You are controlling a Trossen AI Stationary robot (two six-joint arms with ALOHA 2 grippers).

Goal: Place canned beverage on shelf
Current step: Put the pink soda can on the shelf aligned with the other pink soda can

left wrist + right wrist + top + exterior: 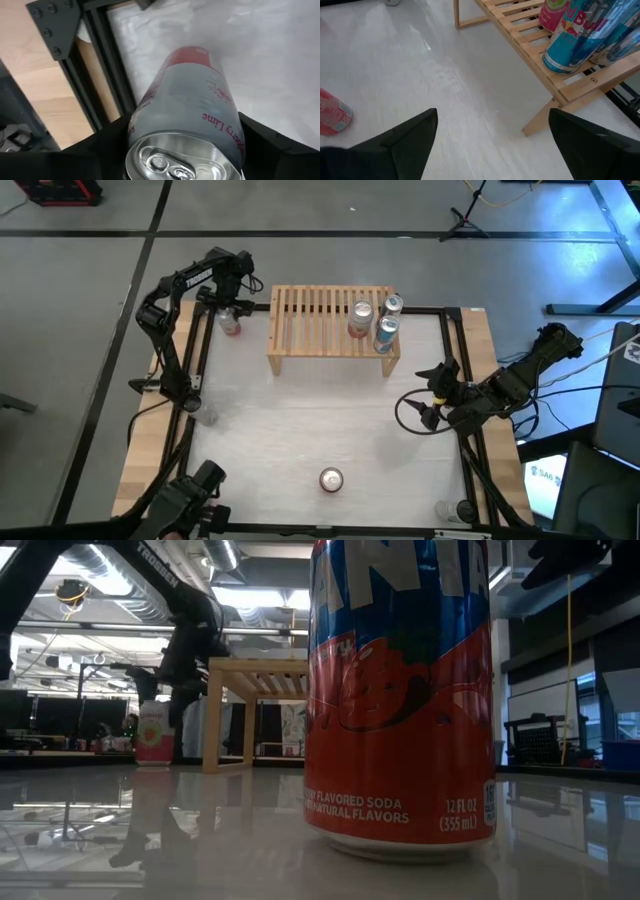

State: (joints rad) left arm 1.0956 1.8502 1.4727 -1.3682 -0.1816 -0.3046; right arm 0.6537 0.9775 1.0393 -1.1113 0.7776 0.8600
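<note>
A pink-and-white can (pixel 192 105) stands on the white table top just left of the light-wood slatted shelf (pixel 320 328); it also shows in the high view (pixel 231 325) and the low view (pixel 153 732). My left gripper (pixel 231 308) is shut on it. Three cans (pixel 375 322) stand on the shelf's right end. A red soda can (pixel 331 479) stands upright near the table's near edge and fills the low view (pixel 400 690). My right gripper (pixel 492 145) is open and empty above the table, right of the shelf's near right leg (pixel 540 120). My left gripper holds the pink-and-white can by its upper wall just below the top rim (pixel 137 127), one finger on each side. The fingers come from above, slanting down. The can stands upright with its base on the table in the low view.
Black frame rails (pixel 195 350) run along the table's left and right sides, with wood boards beyond them. The shelf's left and middle slats (pixel 305 315) are bare. A small clear cup (pixel 207 416) stands by the left rail.
</note>
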